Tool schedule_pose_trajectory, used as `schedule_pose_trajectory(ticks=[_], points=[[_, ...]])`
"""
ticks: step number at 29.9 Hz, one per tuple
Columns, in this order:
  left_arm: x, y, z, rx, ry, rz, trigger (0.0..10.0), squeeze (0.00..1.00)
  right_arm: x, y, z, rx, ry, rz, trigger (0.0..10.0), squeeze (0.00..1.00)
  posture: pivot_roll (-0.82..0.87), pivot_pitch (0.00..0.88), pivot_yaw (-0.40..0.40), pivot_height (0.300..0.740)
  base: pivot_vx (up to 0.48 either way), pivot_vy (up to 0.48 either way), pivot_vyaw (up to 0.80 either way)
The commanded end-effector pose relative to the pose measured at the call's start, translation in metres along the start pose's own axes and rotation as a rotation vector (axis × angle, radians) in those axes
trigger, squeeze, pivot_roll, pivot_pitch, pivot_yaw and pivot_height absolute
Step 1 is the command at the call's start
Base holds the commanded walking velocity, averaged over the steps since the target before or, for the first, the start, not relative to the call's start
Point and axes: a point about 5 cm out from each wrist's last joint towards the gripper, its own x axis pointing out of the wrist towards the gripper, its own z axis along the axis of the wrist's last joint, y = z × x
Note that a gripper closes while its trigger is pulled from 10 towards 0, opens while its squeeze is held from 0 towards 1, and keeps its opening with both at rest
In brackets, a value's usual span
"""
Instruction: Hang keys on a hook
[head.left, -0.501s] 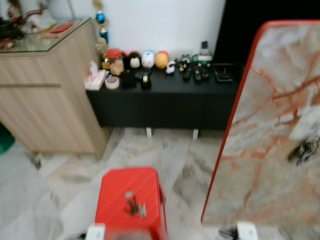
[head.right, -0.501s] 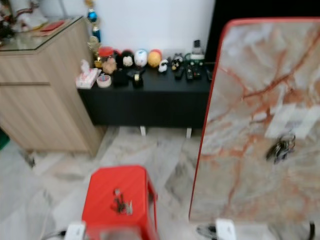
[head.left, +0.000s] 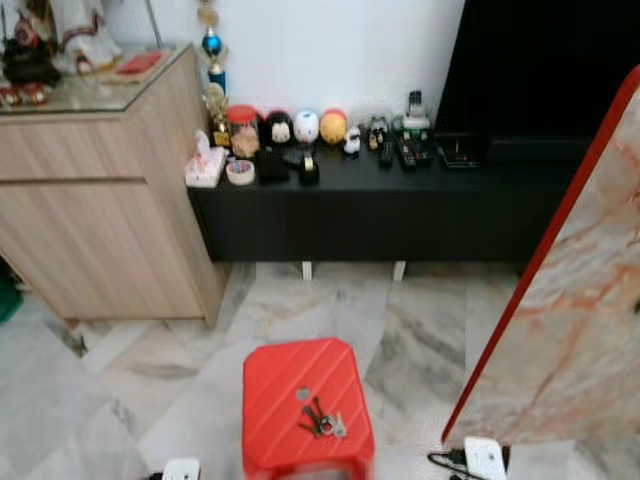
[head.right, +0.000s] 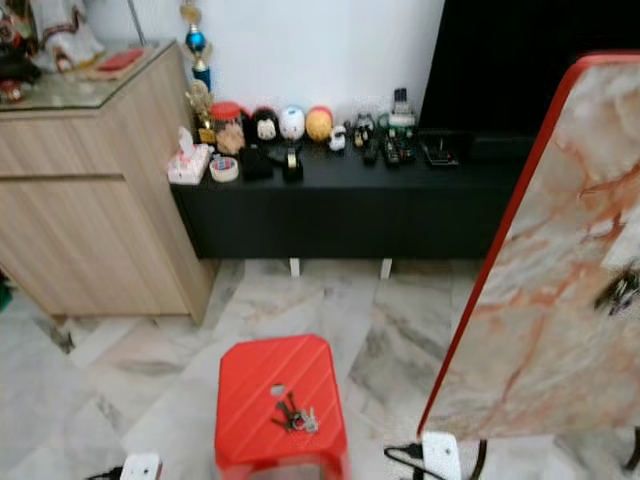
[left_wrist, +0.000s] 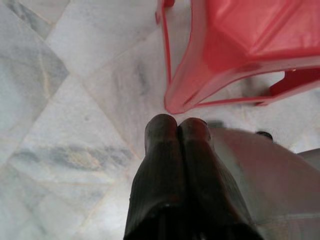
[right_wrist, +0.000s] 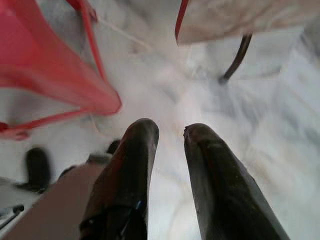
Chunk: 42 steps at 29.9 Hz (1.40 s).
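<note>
Keys (head.left: 320, 420) are seen in the left eye view lying flat on top of a red stool (head.left: 290, 375) on the marble floor (head.left: 140, 360), just ahead of and below the robot, their long axis judged to run roughly from the stool's centre hole toward its near right corner. A leaning marble board (head.left: 580, 340) with a red edge is placed to the right of the stool, and a black cabinet (head.left: 370, 205) and a wooden cupboard (head.left: 100, 220) are set further back. In the right eye view, a dark bunch (head.right: 618, 290) is found hanging on the board, perhaps on a hook, though too blurred to be sure. In the left wrist view, the left gripper (left_wrist: 177, 125) is held low beside the stool's leg with its fingers pressed together. In the right wrist view, the right gripper (right_wrist: 170, 131) is held above the floor between stool and board, its fingers apart and empty. Both are below the keys; the right is judged the better placed, being on the board's side.
</note>
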Motion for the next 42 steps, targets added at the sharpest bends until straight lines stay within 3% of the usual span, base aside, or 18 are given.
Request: schedule_pose_trajectory(ticks=[1, 13, 21, 42], points=[[-0.001, 0.009, 0.0, 0.018, 0.01, 0.021, 10.0, 0.0, 0.001, 0.008, 0.009, 0.005, -0.027, 0.019, 10.0, 0.0, 0.01, 0.0, -0.007, 0.74, 0.0, 0.476, 0.0], [0.005, -0.006, 0.011, 0.028, 0.013, 0.016, 10.0, 0.0, 0.001, 0.008, 0.008, 0.012, -0.028, 0.019, 10.0, 0.0, 0.01, 0.0, -0.011, 0.74, 0.0, 0.333, 0.0], [0.002, 0.007, 0.006, 0.028, 0.016, 0.027, 10.0, 0.0, 0.001, 0.008, 0.009, 0.016, -0.033, 0.025, 10.0, 0.0, 0.01, 0.0, -0.012, 0.74, 0.0, 0.0, 0.0], [0.002, 0.002, 0.006, 0.021, 0.0, 0.007, 10.0, 0.0, 0.001, 0.007, 0.011, -0.013, -0.062, 0.043, 10.0, 0.0, 0.0, 0.0, -0.016, 0.74, 0.0, 0.0, 0.07]])
